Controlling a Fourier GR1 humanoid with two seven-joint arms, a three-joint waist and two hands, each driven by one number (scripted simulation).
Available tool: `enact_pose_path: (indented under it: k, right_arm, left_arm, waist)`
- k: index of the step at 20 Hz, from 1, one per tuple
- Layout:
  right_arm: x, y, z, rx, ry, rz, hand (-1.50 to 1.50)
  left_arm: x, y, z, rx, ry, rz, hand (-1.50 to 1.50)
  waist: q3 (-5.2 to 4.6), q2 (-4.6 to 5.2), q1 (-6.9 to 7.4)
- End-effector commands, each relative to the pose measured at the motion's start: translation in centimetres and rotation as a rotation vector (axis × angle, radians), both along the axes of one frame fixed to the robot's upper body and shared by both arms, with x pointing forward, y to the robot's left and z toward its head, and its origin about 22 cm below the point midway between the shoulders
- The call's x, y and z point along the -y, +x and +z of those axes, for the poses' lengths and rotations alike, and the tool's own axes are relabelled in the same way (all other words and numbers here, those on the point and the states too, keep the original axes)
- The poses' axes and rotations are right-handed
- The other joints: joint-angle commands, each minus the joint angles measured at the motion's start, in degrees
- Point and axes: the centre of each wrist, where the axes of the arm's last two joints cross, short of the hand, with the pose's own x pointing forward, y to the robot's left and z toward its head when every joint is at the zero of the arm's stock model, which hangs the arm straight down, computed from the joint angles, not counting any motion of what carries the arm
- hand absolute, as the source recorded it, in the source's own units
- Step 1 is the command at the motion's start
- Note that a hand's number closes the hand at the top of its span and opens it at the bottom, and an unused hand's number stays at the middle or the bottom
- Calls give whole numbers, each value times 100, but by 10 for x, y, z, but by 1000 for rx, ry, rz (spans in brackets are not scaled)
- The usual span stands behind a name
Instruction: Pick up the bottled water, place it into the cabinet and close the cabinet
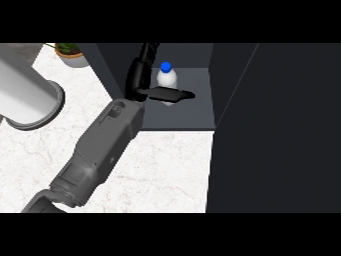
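The bottled water (166,77), clear with a blue cap, stands upright inside the open dark cabinet (191,112), on its grey floor near the middle. My left hand (160,93) has come in from the lower left and is at the bottle. Its thumb lies across the bottle's lower front and its fingers (139,67) run up along the bottle's left side, but the hand is open and the bottle is not gripped. The hand hides the bottle's lower middle. The right hand does not show.
The cabinet's open dark door (284,130) fills the right side. A large white cylinder (18,92) stands on the white marble counter (165,170) at the left. A small potted plant (71,54) stands at the back left.
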Motion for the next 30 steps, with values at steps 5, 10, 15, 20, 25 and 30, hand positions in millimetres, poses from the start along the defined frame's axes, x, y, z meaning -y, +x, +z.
enact_pose_path:
  k: [5,10,15,20,25,30]
  right_arm:
    - [-6,-10,9,-8,10,-27,-150]
    - [-11,-11,9,-22,9,-22,-150]
    - [-6,-12,3,-16,-6,-14,-150]
    - [0,-10,17,22,-107,71,-150]
    - [-3,-21,16,-47,-190,257,150]
    - [-16,-26,35,26,-269,444,150]
  left_arm:
    - [-20,-37,-29,-87,-173,-7,-150]
    - [-23,-60,-19,-84,-191,-49,-150]
    - [-16,-112,-11,-88,-263,-125,-150]
    - [-32,-170,10,-108,-282,-142,-150]
    - [-64,-227,21,-72,-299,-139,-150]
    - [-100,-260,34,-23,-278,-37,-150]
  waist:
    - [-44,-149,360]
    - [-41,-145,401]
    - [-33,-140,403]
    - [-36,-82,279]
    - [-41,-59,243]
    - [-47,-41,198]
